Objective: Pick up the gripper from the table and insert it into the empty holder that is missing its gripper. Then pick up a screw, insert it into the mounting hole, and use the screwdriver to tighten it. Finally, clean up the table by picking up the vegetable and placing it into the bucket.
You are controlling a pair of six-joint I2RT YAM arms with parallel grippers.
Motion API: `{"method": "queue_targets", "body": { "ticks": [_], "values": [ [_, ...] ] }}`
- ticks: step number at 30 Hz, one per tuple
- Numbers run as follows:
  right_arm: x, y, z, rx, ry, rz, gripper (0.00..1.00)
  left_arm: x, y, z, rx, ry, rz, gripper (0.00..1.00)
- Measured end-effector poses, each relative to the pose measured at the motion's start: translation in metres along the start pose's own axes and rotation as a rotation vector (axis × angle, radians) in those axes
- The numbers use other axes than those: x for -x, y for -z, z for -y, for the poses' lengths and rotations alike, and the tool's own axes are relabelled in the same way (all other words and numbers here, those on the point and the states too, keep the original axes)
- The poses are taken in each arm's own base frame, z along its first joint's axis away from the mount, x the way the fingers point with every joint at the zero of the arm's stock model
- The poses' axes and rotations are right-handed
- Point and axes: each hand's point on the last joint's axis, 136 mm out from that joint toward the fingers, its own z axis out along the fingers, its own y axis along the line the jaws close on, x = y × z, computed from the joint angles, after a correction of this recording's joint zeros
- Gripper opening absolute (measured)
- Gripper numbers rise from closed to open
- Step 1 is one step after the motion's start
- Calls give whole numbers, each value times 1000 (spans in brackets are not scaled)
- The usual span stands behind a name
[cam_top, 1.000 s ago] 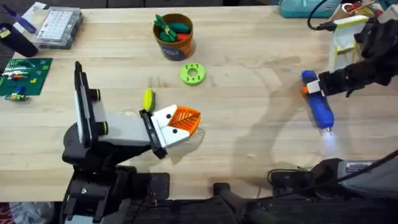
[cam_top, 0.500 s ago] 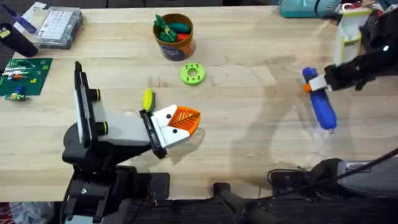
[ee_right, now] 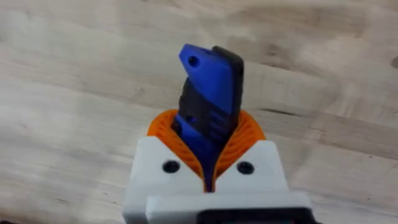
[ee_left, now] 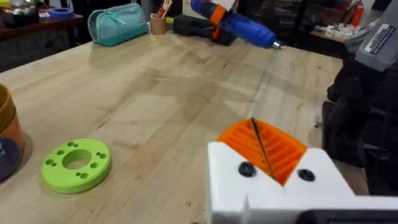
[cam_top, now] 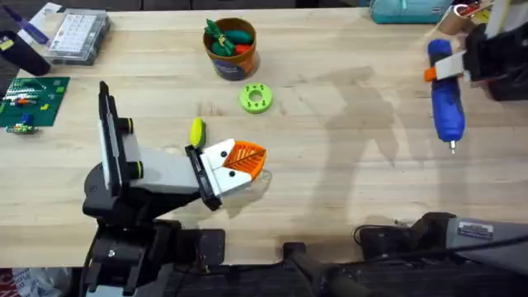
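Wide light wooden plank bench (cam_top: 330, 165) lies under your right hand (ee_right: 208, 180), clamped on the blue pen-shaped screwdriver (cam_top: 446, 103) above the far right; its loose tip could swing. Your left hand (ee_left: 264, 152) is pressed closed near the small yellow vegetable (cam_top: 196, 132)

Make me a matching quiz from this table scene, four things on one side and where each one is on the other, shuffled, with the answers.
Things:
1. screwdriver
2. vegetable
3. green ring
4. bucket

Places or states:
A. lying flat on the table just in front of the bucket
B. held in the right gripper, off the table
C. standing at the far side, toy vegetables inside
D. lying beside the left gripper

Pairs: 1-B, 2-D, 3-A, 4-C
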Motion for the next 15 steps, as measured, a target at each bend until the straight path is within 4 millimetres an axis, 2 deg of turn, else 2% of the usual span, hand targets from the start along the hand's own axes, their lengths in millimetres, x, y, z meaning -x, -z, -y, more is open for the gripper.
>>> {"method": "queue_targets", "body": {
  "ticks": [7, 15],
  "values": [
    [16, 39, -16, -30, 26, 106, 28, 0, 0, 0, 0, 0, 0, 13],
    [42, 87, -45, 0, 87, 273, 28, 0, 0, 0, 0, 0, 0, 13]
  ]
}}
